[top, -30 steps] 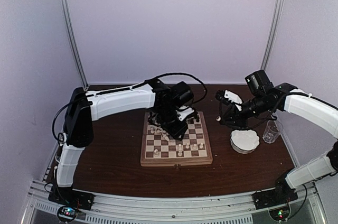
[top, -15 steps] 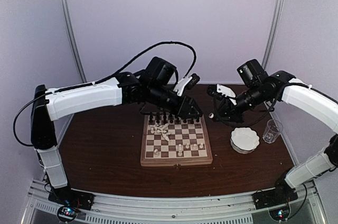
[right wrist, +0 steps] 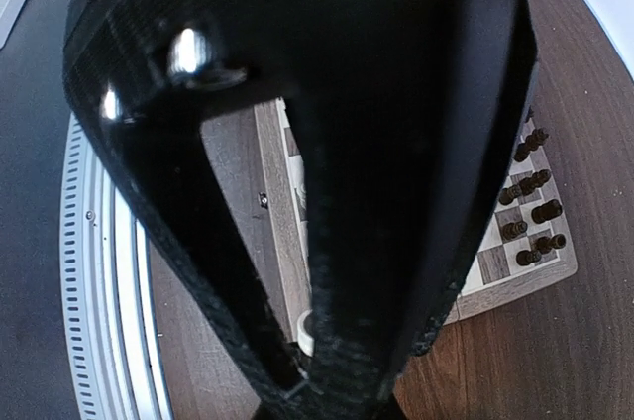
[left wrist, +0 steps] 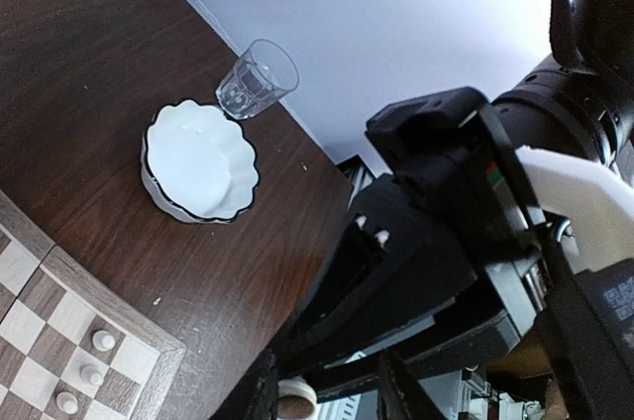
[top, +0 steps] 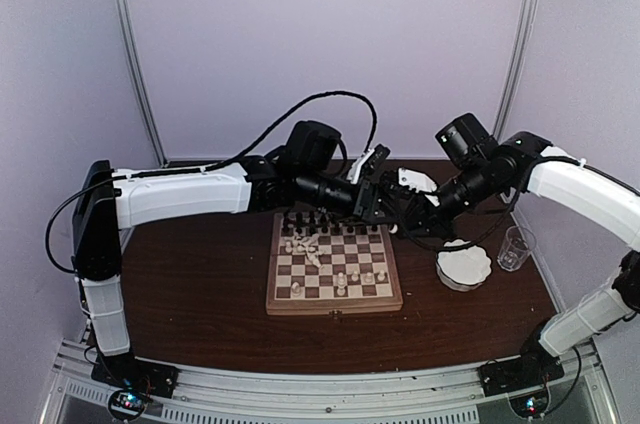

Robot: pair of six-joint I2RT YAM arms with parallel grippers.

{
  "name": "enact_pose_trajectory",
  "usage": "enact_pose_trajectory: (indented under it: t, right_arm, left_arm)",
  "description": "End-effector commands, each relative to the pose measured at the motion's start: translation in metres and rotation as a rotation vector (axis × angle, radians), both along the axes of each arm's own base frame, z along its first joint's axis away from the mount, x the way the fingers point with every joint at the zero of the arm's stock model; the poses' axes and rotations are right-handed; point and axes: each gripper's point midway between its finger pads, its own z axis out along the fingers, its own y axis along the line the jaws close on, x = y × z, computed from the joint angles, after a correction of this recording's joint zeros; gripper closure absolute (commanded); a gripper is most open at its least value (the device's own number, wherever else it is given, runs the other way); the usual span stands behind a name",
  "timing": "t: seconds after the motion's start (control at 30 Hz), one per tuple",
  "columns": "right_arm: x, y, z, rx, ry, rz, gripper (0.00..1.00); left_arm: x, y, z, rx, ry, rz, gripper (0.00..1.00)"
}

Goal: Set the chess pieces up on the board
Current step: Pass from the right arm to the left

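Observation:
The board (top: 335, 305) lies mid-table. Dark chess pieces (top: 330, 227) stand along its far edge; cream ones lie heaped at the back left (top: 303, 244) and a few stand near the front (top: 341, 284). Both grippers meet in the air above the board's back right corner. My right gripper (top: 401, 221) is shut on a cream piece, seen from below in the left wrist view (left wrist: 297, 403) and in the right wrist view (right wrist: 306, 329). My left gripper (top: 381, 206) is open, and in its own view (left wrist: 327, 396) its fingers stand on either side of that piece.
A white scalloped bowl (top: 464, 266) sits right of the board, also in the left wrist view (left wrist: 198, 157). A clear glass (top: 515, 247) stands beyond it near the right wall. The left arm's cable loops above the board. The aluminium rail (right wrist: 89, 291) marks the near edge.
My left gripper rose from the board and swung right and up. My right gripper carried the cream piece slightly left. The two now meet above the board's back right corner.

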Motion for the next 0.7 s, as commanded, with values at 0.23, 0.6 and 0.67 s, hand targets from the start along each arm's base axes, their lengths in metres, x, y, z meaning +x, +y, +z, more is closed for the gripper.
enact_pose_trajectory:
  t: [0.23,0.6,0.67]
  right_arm:
    - [0.004,0.0,0.01,-0.007,-0.057,-0.007,0.92]
    - [0.005,-0.003,0.013,-0.005,-0.074,-0.024,0.92]
    - [0.005,-0.003,0.013,-0.004,-0.077,-0.025,0.92]
  left_arm:
    - [-0.001,0.0,-0.013,0.031,0.049,0.005,0.6]
    - [-0.001,0.001,-0.022,0.043,0.096,0.021,0.68]
    - [-0.002,0.0,-0.023,0.04,0.101,0.018,0.7]
